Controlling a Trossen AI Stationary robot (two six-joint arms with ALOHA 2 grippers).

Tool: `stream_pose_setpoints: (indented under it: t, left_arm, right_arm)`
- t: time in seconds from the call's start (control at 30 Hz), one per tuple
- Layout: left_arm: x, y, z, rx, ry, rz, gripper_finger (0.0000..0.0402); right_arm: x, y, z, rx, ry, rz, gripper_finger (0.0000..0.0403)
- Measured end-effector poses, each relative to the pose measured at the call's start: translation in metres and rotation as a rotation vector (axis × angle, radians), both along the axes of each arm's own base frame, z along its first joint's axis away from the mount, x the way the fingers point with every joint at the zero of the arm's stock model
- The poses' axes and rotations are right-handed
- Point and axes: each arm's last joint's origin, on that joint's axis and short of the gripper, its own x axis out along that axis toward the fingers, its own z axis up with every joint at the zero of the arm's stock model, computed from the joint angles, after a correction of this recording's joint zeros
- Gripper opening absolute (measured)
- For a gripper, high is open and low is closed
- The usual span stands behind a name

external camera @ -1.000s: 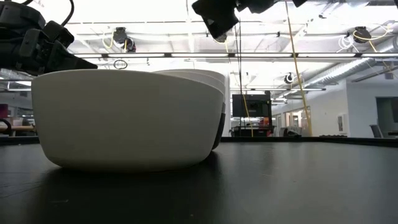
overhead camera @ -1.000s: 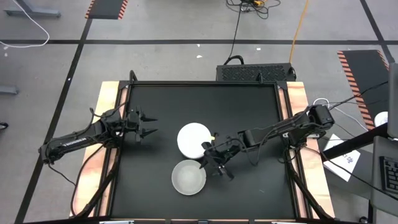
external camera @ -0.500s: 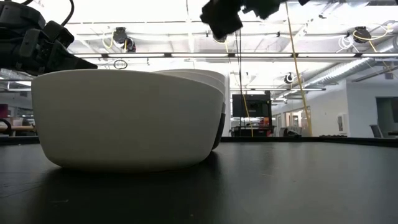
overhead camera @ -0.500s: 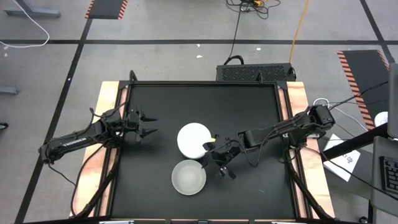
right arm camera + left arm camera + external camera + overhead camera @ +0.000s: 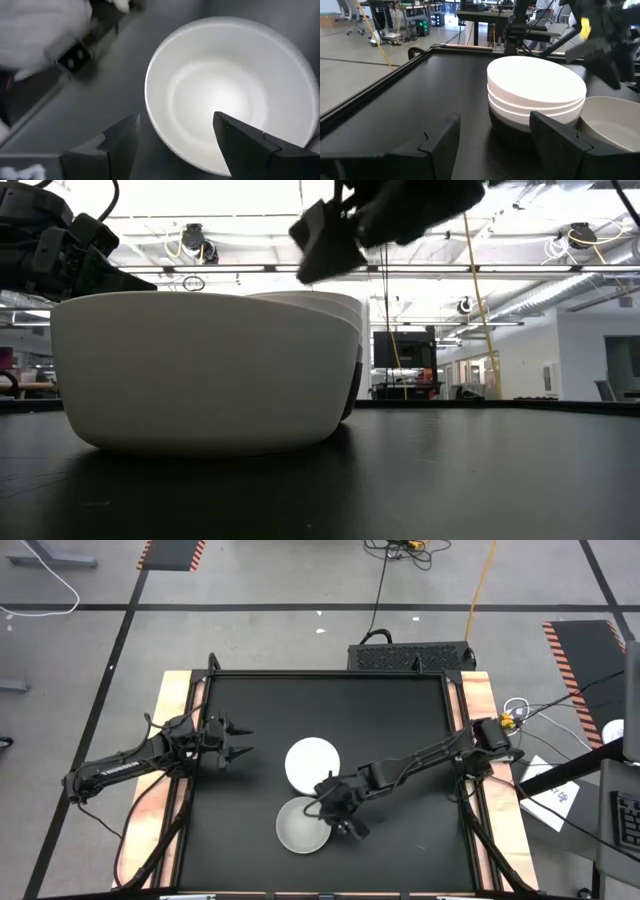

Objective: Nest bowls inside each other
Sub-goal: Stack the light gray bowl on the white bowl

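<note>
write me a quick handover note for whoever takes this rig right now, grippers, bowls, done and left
Right gripper: open, empty, above the near rim of the single bowl, jaws straddling that rim in the right wrist view.
Left gripper: open, empty, waiting near the table's left edge, apart from the bowls.
Bowls: a nested stack stands mid-table, white bowls on top with a dark one at the bottom in the left wrist view; the exact count is not clear. The single pale bowl sits upright beside it, toward the front.
Done: the stack is built.
Left: likely grasp the single bowl by its rim and nest it with the stack.

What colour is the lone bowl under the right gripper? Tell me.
Pale grey-white, the lone bowl shows best in the right wrist view.
</note>
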Motion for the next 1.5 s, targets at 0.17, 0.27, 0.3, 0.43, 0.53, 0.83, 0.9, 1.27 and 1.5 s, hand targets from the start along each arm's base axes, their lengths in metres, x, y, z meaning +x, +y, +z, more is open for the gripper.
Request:
stream_pose_setpoints:
  t: [0.17, 0.27, 0.3, 0.43, 0.53, 0.83, 0.9, 1.27, 1.5]
  left_arm:
    - [0.001, 0.000, -0.001, -0.011, 0.013, 0.002, 0.0239]
    - [0.002, 0.001, -0.003, -0.014, 0.033, 0.002, 0.0239]
    - [0.002, 0.001, -0.003, -0.014, 0.039, 0.002, 0.0239]
    - [0.004, 0.002, -0.006, -0.021, 0.066, 0.001, 0.0239]
    - [0.004, 0.002, -0.007, -0.026, 0.077, 0.001, 0.0239]
    - [0.005, 0.002, -0.007, -0.025, 0.078, 0.001, 0.0239]
    - [0.005, 0.002, -0.007, -0.023, 0.074, 0.000, 0.0239]
    - [0.005, 0.002, -0.007, -0.017, 0.074, -0.001, 0.0239]
    - [0.005, 0.002, -0.007, -0.018, 0.074, -0.002, 0.0239]
  right_arm:
    - [0.008, 0.019, -0.009, -0.131, 0.067, 0.042, 0.0247]
    - [0.009, 0.031, -0.011, -0.200, 0.055, 0.058, 0.0247]
    - [0.009, 0.033, -0.012, -0.210, 0.055, 0.064, 0.0247]
    - [0.012, 0.036, -0.015, -0.223, 0.030, 0.057, 0.0247]
    - [0.014, 0.037, -0.013, -0.220, -0.002, 0.047, 0.0247]
    - [0.018, 0.039, -0.014, -0.185, -0.020, 0.031, 0.0247]
    - [0.019, 0.040, -0.018, -0.167, -0.008, 0.041, 0.0247]
    - [0.024, 0.044, -0.043, -0.177, 0.035, 0.044, 0.0247]
    - [0.024, 0.044, -0.042, -0.177, 0.019, 0.053, 0.0212]
